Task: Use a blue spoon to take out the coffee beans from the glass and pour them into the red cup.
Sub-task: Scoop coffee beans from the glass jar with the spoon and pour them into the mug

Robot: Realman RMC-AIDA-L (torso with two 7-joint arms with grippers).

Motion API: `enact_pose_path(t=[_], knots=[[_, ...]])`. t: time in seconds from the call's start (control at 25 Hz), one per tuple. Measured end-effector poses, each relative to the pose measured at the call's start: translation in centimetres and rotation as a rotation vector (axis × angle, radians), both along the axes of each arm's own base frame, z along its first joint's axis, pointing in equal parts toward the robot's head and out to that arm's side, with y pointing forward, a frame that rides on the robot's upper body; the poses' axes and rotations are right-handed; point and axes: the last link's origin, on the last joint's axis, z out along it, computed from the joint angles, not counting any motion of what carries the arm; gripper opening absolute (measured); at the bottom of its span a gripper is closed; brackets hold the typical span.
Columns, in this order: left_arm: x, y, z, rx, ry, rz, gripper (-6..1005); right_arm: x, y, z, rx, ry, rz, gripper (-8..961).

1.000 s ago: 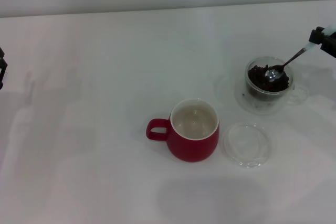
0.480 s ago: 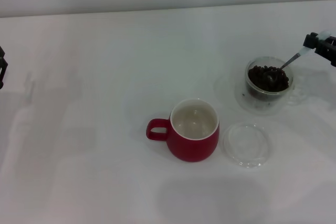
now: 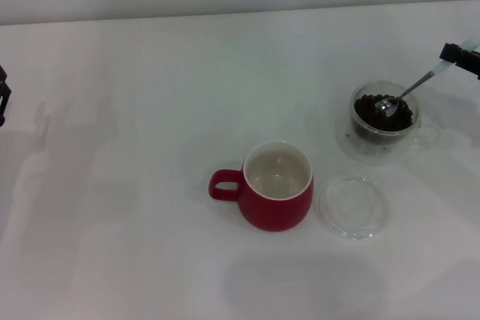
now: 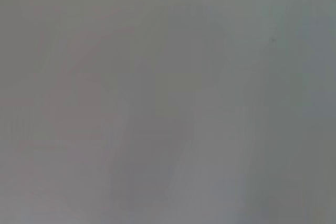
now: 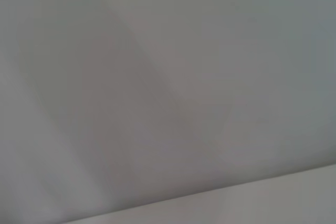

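The glass (image 3: 384, 127) stands at the right of the white table, filled with dark coffee beans (image 3: 369, 110). The blue spoon (image 3: 411, 89) slants down into it, its shiny bowl resting on top of the beans and its pale handle rising to the right. At the view's right edge, up and right of the glass, my right gripper (image 3: 454, 56) is shut on that handle. The red cup (image 3: 277, 198) sits mid-table, left of and nearer than the glass, white inside, handle pointing left. My left gripper (image 3: 3, 97) is parked at the left edge. Both wrist views show only blank grey surface.
A flat clear round dish (image 3: 353, 206) lies on the table just right of the red cup and in front of the glass. The table's far edge meets a pale wall at the top of the head view.
The spoon's bowl dipped into the beans half a second ago and now shows on top of them again. The right gripper moved slightly back to the right. The left arm stayed still.
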Motion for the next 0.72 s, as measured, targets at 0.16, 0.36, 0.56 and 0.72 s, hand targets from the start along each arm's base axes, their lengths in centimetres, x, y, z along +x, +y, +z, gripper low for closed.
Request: enact_pose_path(t=[0.16, 0.36, 0.56, 0.72], knots=[[0.03, 0.04, 0.01, 0.001, 0.0, -0.001, 561, 0.2, 0.03, -0.08, -0.008, 0.026, -0.036, 149], [0.04, 0.08, 0.04, 0.003, -0.001, 0.0, 561, 0.29, -0.1, -0.3, -0.019, 0.058, -0.064, 149], [0.07, 0.16, 0.11, 0.007, -0.004, 0.001, 561, 0.6, -0.17, -0.45, -0.029, 0.074, -0.099, 149], [0.09, 0.18, 0.11, 0.007, -0.004, 0.0, 561, 0.79, -0.28, -0.68, -0.041, 0.095, -0.125, 149]])
